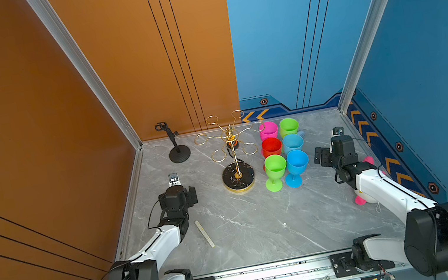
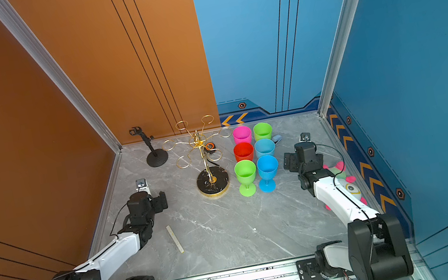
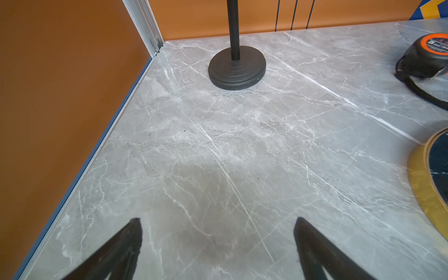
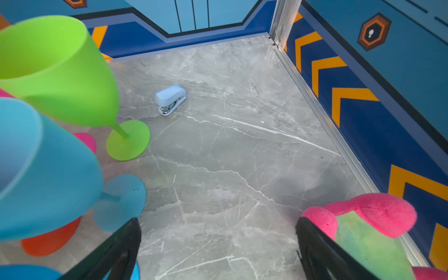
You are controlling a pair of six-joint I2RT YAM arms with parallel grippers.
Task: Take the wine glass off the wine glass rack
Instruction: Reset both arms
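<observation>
The gold wire wine glass rack (image 1: 238, 177) (image 2: 213, 181) stands mid-table, and every ring on top is empty. Its gold-rimmed base (image 3: 421, 184) shows at the edge of the left wrist view. Just right of it, several coloured plastic wine glasses stand upright in two rows; the front ones are green (image 1: 274, 169) and blue (image 1: 296, 162). My left gripper (image 1: 178, 190) (image 3: 218, 219) hovers open over bare table, left of the rack. My right gripper (image 1: 335, 152) (image 4: 218, 220) is open and holds nothing, with the light blue glass (image 4: 48, 169) and a green glass (image 4: 60, 72) to one side.
A black clamp stand (image 1: 178, 152) (image 3: 236, 70) stands at the back left. A tape measure (image 3: 426, 55) lies behind the rack. A small stapler (image 4: 171, 99) lies behind the glasses. A pink and green plush toy (image 4: 363, 230) sits by the right wall, and a pale ruler strip (image 1: 204, 233) lies near the left arm.
</observation>
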